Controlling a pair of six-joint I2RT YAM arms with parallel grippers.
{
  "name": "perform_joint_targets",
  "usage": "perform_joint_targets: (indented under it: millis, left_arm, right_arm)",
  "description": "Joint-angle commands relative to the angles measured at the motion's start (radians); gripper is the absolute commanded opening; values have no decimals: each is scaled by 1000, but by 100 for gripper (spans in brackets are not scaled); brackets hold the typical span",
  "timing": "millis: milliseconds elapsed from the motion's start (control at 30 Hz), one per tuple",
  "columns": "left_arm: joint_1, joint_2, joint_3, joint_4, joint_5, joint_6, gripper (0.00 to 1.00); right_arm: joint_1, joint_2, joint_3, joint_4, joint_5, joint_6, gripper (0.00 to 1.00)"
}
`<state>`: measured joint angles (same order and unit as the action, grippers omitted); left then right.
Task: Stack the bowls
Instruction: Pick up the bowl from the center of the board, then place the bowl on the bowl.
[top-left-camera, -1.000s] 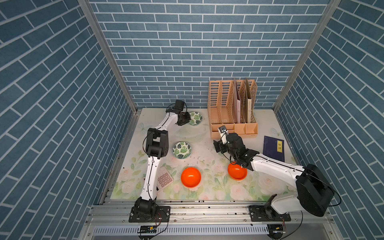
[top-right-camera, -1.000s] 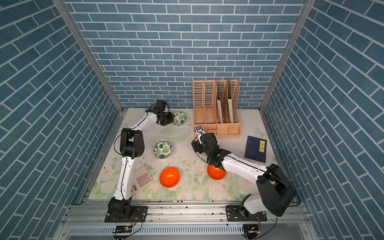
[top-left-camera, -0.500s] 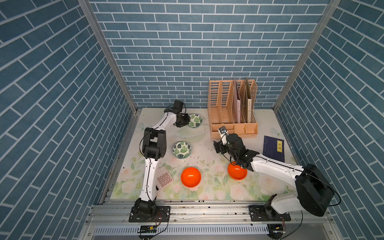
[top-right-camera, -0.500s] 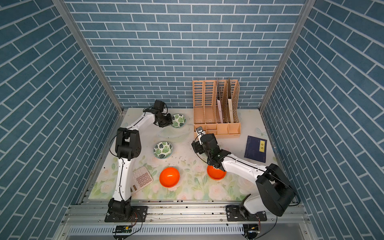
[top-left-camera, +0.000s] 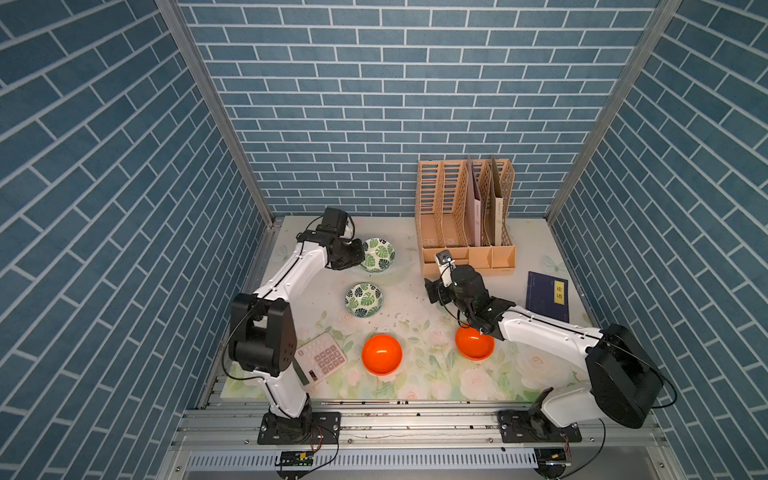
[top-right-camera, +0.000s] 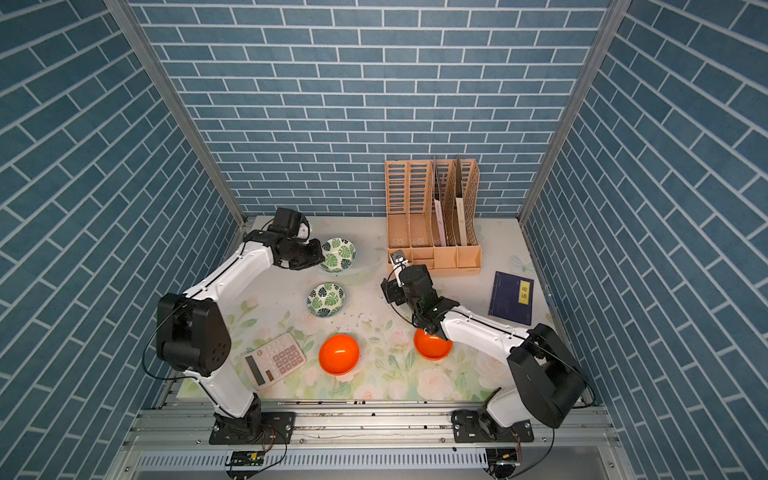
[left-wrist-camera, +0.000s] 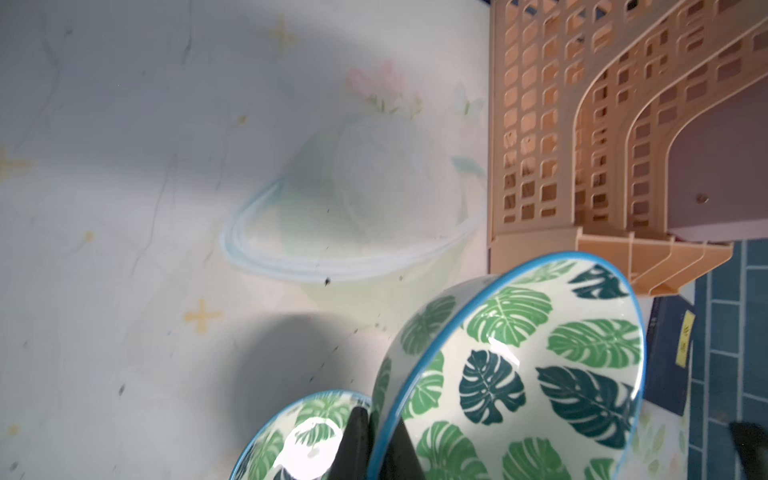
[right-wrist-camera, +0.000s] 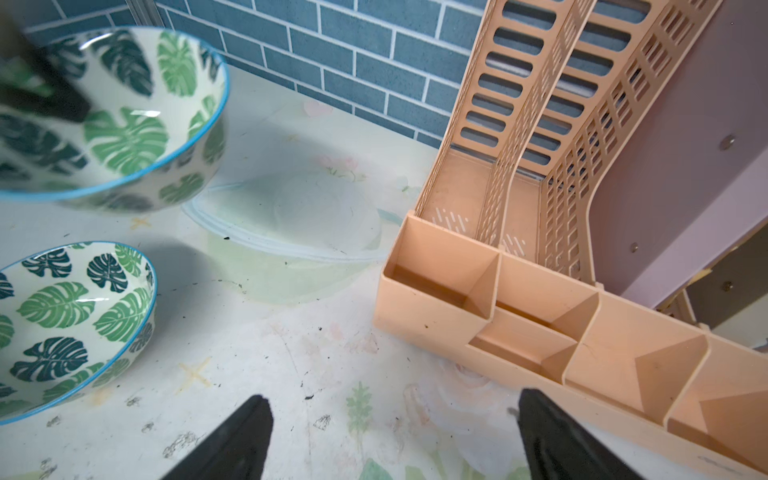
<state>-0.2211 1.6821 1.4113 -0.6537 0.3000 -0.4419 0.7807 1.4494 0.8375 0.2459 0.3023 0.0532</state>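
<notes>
Glossy round leaf-print bowl (top-left-camera: 380, 255), blue rim, tilted, pinched by the left tool (top-left-camera: 356, 255). The right tool (right-wrist-camera: 390, 415) gapes wide, empty.

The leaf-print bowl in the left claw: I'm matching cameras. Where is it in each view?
Both top views: leaf-print bowl left of the file rack, at the left claw.
Left wrist: bowl close up, tilted, claw pinching its rim.
Right wrist: bowl beyond the second leaf bowl.
Shared landmark: file rack.
</notes>
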Motion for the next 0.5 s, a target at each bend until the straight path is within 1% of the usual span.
perform_joint_targets:
  millis: [0,100,200,300,467]
  left_arm:
    - [3,-130,-91,-29,-6,24,0]
    - [1,-226,-191,-48,-14,23,0]
    - [3,-281,-268,-44,-41,24,0]
    - [2,-291,-319,-15,-28,14,0]
    - [1,-272,-349,32,-16,-4,0]
  right_arm:
    - [3,11,56,-27,28,-36,97]
    - [2,22,70,-29,21,-39,96]
    - [-1,31,76,-25,12,-35,96]
    - [-2,41,89,-26,-1,-30,96]
    - [-2,34,89,-27,-9,-27,96]
